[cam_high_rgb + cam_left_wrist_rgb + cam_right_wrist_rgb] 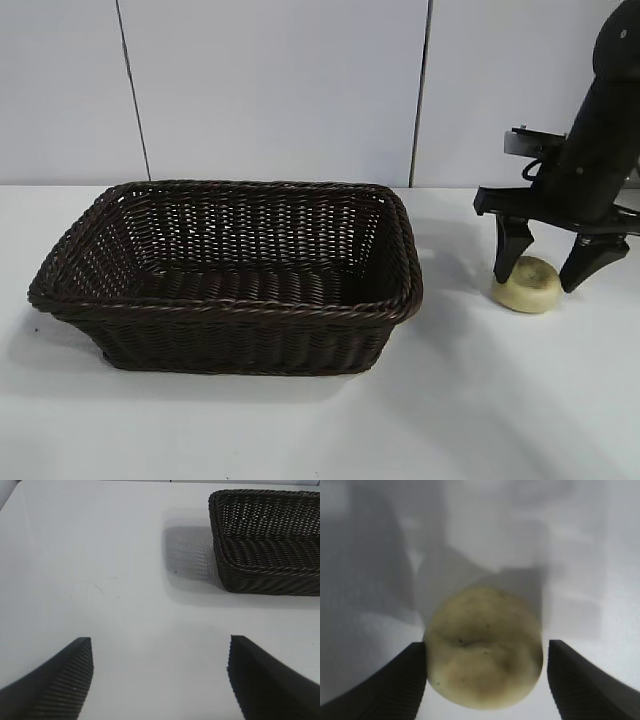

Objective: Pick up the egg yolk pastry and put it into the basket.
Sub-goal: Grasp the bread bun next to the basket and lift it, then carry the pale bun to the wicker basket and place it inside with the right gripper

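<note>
A: Where is the pastry (527, 284) now?

B: It lies on the white table (300, 430), to the right of the basket (225, 275) in the exterior view. There is a gap of bare table between them. The pastry sits a little tilted, its pale yellow top is facing up and toward the camera.

A: And the right gripper (552, 267)?

B: It stands over the pastry and points down. Its two black fingers are spread, one on each side of the pastry. In the right wrist view the pastry (483, 650) fills the space between the fingers (395, 685). The one finger seems to touch its side, the other is just beside it with a thin strip of table between. I cannot say that it is pinching already.

A: Is the pastry lifted?

B: No, it rests on the table, with its shadow directly under it.

A: What about the left gripper (160, 677)?

B: It is seen only in its own wrist view. The fingers are wide apart and hold nothing, with only table under them. The basket (265, 540) is farther off from it, and its shadow falls on the table beside it.

A: What is in the basket?

B: I see only the dark woven bottom and walls.
</note>
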Motion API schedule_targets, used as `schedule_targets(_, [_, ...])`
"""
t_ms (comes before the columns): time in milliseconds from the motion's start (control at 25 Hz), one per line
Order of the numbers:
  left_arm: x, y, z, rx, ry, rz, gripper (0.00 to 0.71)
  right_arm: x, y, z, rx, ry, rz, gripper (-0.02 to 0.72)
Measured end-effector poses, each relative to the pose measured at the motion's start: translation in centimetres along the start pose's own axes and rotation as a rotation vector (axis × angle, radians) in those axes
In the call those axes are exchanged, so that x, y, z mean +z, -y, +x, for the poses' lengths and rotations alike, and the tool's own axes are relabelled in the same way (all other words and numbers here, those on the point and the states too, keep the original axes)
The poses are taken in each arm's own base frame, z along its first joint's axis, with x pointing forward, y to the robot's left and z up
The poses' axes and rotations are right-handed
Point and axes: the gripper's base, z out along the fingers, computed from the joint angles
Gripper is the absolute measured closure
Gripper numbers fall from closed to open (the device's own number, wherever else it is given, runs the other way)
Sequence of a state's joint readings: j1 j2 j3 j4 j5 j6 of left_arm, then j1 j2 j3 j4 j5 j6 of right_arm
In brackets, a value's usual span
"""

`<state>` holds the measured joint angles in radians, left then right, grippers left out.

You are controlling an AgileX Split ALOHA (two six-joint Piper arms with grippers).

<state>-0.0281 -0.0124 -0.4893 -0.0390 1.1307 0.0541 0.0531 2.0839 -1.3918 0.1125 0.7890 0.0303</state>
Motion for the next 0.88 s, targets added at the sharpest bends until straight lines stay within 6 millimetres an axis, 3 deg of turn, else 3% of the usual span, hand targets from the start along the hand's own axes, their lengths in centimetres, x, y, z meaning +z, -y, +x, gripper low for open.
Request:
schedule_targets(80, [0.0,0.0,0.0,0.000,0.000,0.000,0.168,0.0,0.1,0.0,-0.005,0.002,0.013,0.325])
schedule_targets(200, [0.0,0.0,0.0,0.000,0.000,0.000,0.168,-0.1,0.2,-0.1,-0.005,0.005,0.022,0.563])
schedule_targets(280, [0.0,0.0,0.0,0.000,0.000,0.000,0.168,-0.1,0.2,-0.2,-0.007,0.005,0.024,0.637])
schedule_targets(480, [0.0,0.0,0.0,0.000,0.000,0.000,0.168,-2.4,-0.2,-0.3,0.005,0.046,0.003,0.671])
schedule_targets(720, [0.0,0.0,0.0,0.000,0.000,0.000,0.168,-10.4,-1.1,0.3,0.018,0.197,-0.059,0.674])
schedule_targets(880, [0.0,0.0,0.0,0.000,0.000,0.000,0.168,-14.3,-1.4,1.2,0.008,0.270,-0.073,0.679])
